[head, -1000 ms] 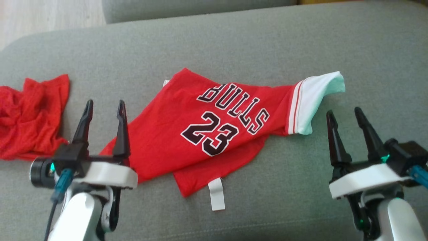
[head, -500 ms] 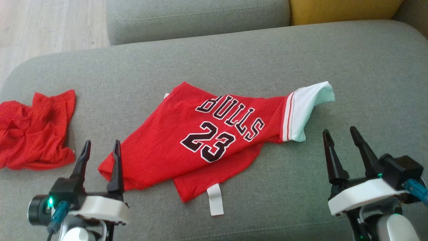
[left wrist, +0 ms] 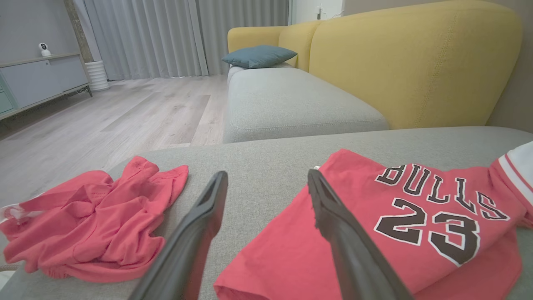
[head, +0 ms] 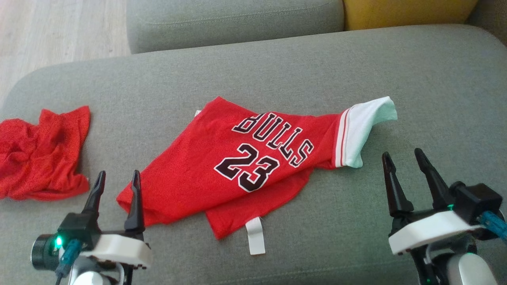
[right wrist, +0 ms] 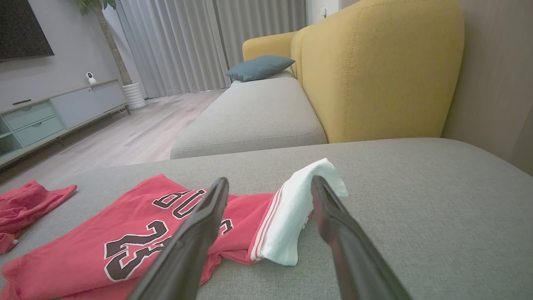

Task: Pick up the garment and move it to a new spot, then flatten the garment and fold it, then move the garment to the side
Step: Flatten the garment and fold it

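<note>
- Grey cushion [head: 277, 63] carries the garment [head: 190, 174] centrally.
- Crumpled red cloth [head: 39, 158], perhaps shorts, at its left edge.
- Left gripper [head: 119, 173] and right gripper [head: 401, 153] gape, empty.

On seat cushion [head: 277, 71]: garment [head: 237, 166] lies approx. mid-cushion. Second cloth heap [head: 39, 158] on same cushion, well left of garment, apart from it. Sleeve end [head: 362, 126] sticks out at garment's rear right; tag strip [head: 255, 235] pokes out from its near edge. Left end effector [head: 119, 173] just beside garment's near-left corner, prob. not touching. Right end effector [head: 401, 152] near, front-right of garment, just before sleeve end. Behind garment: another cushion [head: 237, 19], backrest [head: 408, 12] rear right, floor [head: 59, 27] rear left.
</note>
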